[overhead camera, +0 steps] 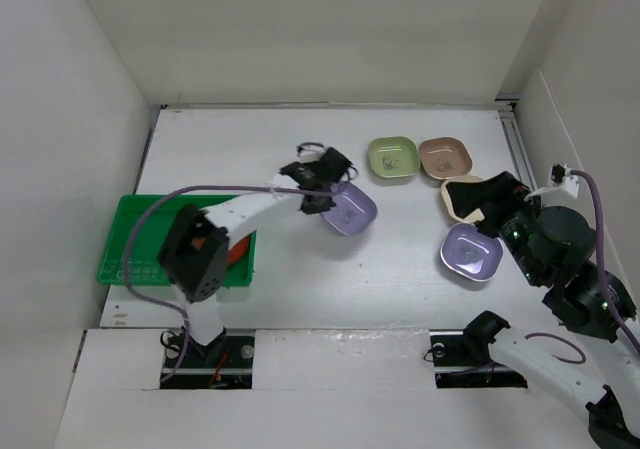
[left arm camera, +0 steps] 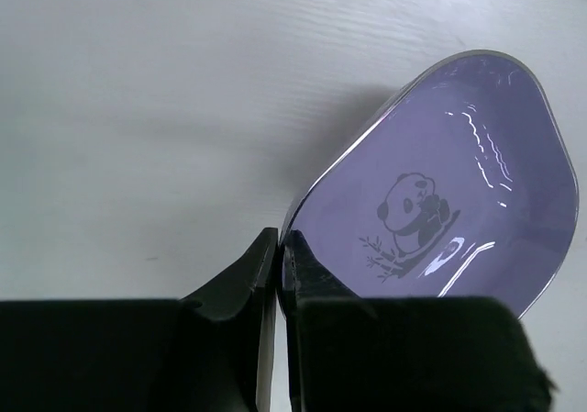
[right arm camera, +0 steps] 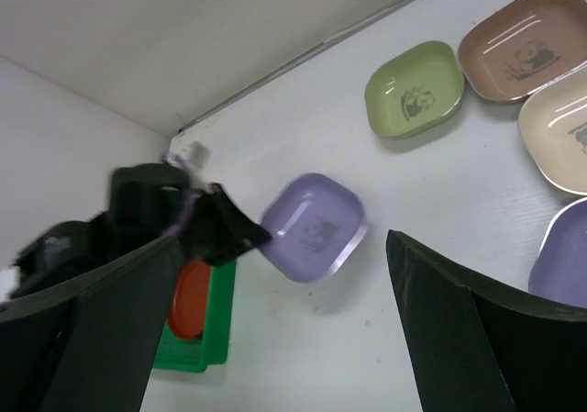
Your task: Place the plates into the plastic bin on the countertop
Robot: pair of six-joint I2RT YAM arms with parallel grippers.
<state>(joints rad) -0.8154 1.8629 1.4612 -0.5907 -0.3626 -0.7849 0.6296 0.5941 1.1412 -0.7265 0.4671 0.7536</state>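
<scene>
one reddish-brown plate (right arm camera: 191, 297) already lies in the green bin (overhead camera: 130, 269). just right of the bin, my left gripper (left arm camera: 278, 256) pinches a lavender plate (left arm camera: 440, 192) by its rim. well right of the bin, my right gripper (right arm camera: 284, 238) gapes wide and empty. left to do: second lavender plate (overhead camera: 470, 252), cream (right arm camera: 559, 137), green (overhead camera: 392, 158), pinkish-tan (overhead camera: 445, 157).

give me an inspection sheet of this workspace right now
surface: white countertop, no spills seen
job's things: green bin holds one red plate; lavender plate held tilted; second lavender plate, cream plate, green plate and tan plate on the right
clutter: nothing seen
grippers: left pincer shut on the lavender plate's rim; right pincer open, near the cream plate
cables: purple cable on right arm, another on left
surroundings: white walls
</scene>
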